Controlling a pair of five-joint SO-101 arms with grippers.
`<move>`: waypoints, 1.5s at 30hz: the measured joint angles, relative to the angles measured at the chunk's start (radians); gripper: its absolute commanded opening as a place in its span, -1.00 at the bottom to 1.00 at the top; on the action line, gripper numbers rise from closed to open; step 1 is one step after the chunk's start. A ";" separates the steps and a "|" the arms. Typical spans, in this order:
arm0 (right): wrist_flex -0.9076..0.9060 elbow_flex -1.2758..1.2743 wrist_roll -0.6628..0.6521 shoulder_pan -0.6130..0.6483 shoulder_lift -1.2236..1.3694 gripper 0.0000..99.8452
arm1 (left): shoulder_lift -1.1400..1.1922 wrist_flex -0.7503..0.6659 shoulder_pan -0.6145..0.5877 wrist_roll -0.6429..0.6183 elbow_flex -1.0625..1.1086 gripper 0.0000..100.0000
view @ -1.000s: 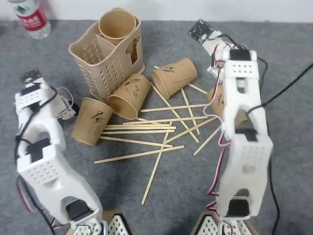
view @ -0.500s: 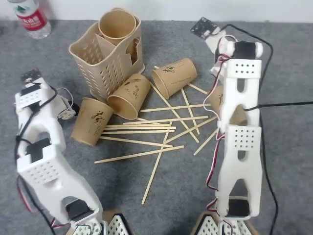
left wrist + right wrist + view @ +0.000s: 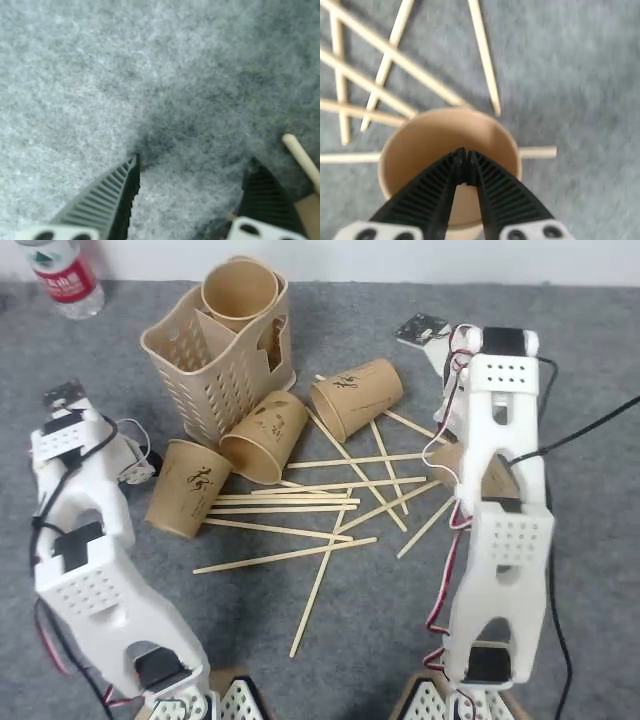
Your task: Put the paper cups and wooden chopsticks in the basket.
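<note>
Barely begun: one paper cup (image 3: 240, 290) stands in the basket (image 3: 190, 380), and four cups lie outside it. One (image 3: 420, 145) sits under the right gripper (image 3: 466, 155), whose jaws are pressed together, and another (image 3: 302, 157) is just beside the wide-spread left gripper (image 3: 192, 170). Roughly a dozen chopsticks (image 3: 285, 505) lie scattered between the two grippers, none visibly in the basket.

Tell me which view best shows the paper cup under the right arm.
Right wrist view: it looks into the open mouth of the paper cup, with the shut right pincer over it. In the high view the right arm covers most of it, leaving brown slivers. The left wrist view faces grey mat.
</note>
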State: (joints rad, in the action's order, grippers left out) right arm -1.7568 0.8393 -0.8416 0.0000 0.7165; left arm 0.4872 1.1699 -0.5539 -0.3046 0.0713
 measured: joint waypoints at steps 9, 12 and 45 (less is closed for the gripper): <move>0.000 -0.598 -0.173 -0.149 -0.514 -0.98 | 0.000 -0.003 0.000 0.000 0.000 -0.38; 0.000 -0.703 -0.235 -0.249 -0.666 -0.98 | 0.000 -0.003 0.000 0.000 0.000 -0.38; 0.002 -0.982 -0.012 0.003 -0.878 -0.70 | 0.000 -0.003 0.000 0.000 0.002 -0.38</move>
State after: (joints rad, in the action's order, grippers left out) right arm -1.7553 -0.1427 -0.8539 0.0031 -0.1611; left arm 0.4872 1.1669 -0.5539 -0.3046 0.0729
